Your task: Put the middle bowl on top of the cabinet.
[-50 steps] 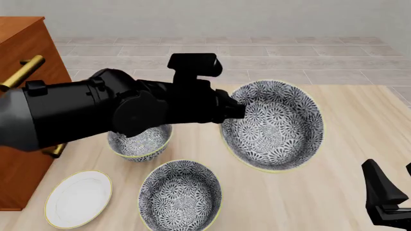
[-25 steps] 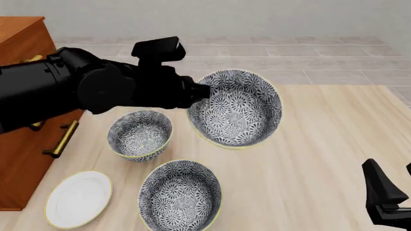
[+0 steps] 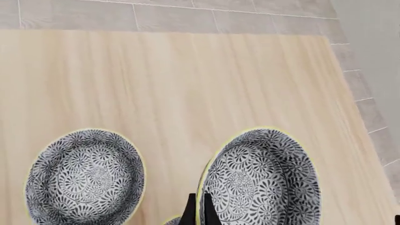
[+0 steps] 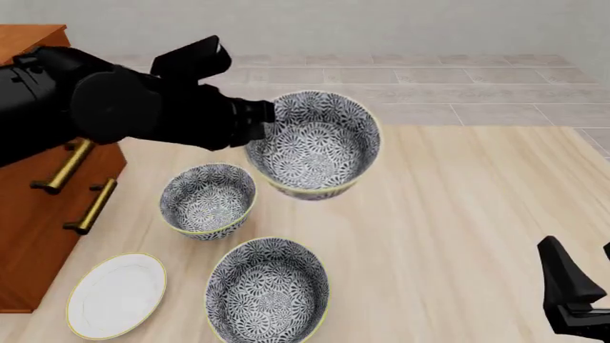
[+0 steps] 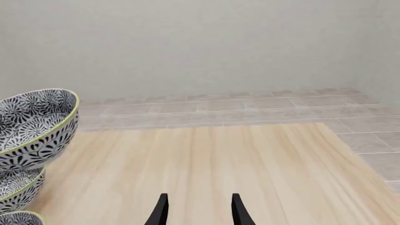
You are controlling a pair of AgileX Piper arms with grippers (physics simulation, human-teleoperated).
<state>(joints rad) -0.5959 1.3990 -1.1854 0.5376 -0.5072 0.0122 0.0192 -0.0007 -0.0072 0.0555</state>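
The middle bowl (image 4: pixel 315 143), deep with a dark floral pattern and a thin yellow rim, hangs tilted above the table, clear of the other bowls. My left gripper (image 4: pixel 268 114) is shut on its left rim. In the left wrist view the fingertips (image 3: pixel 198 213) pinch the rim of the bowl (image 3: pixel 259 178). The reddish-brown cabinet (image 4: pixel 33 229) with brass handles stands at the left edge, partly hidden by my left arm. My right gripper (image 4: pixel 583 277) stands open and holds nothing at the near right corner. Its wrist view shows the gripper (image 5: pixel 198 211) over bare wood and the lifted bowl (image 5: pixel 34 124) off to one side.
Two look-alike bowls rest on the table: a smaller one (image 4: pixel 208 199) near the cabinet and another (image 4: pixel 268 289) near the front edge. A flat white plate (image 4: pixel 116 294) lies by the cabinet's foot. Grey floor tiles lie beyond the table's far edge.
My left arm has swung left toward the cabinet and upward, carrying the gripped bowl from right of centre to about the centre, right of the smaller bowl. The right gripper has stayed put.
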